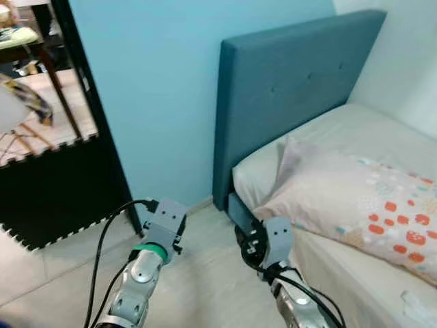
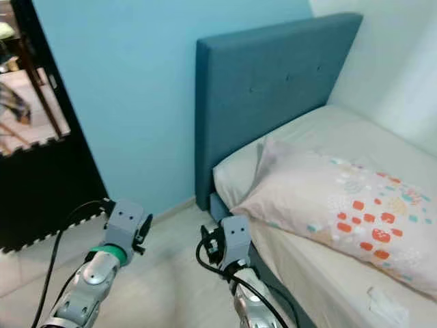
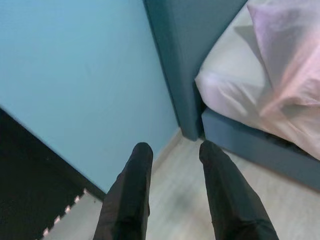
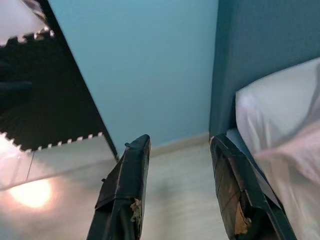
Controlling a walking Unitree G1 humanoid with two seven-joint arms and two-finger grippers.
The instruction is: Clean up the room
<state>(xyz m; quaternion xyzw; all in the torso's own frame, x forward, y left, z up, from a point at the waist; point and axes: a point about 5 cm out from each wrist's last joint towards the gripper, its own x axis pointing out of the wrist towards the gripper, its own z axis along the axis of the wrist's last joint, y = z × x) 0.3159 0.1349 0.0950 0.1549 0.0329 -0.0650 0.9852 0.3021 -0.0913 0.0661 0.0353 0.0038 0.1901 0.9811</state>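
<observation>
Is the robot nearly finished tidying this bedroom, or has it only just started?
Hard to say it has got far. The pillow lies askew on the bed, hanging over its edge, so the bed looks untidied. Nothing is in hand: the left gripper and right gripper are both open and empty above the floor, near the headboard.

Low in the frame, 2 silver metal arms end in boxy grey wrist housings. The left arm (image 1: 140, 277) wears a green ring just below its housing, and black cables loop along its outer side. The right arm (image 1: 295, 301) carries bundled black cables too. Each gripper has 2 long black fingers (image 3: 130, 195); the right gripper's fingers (image 4: 235, 195) are chipped and scuffed pale near their bases.
</observation>
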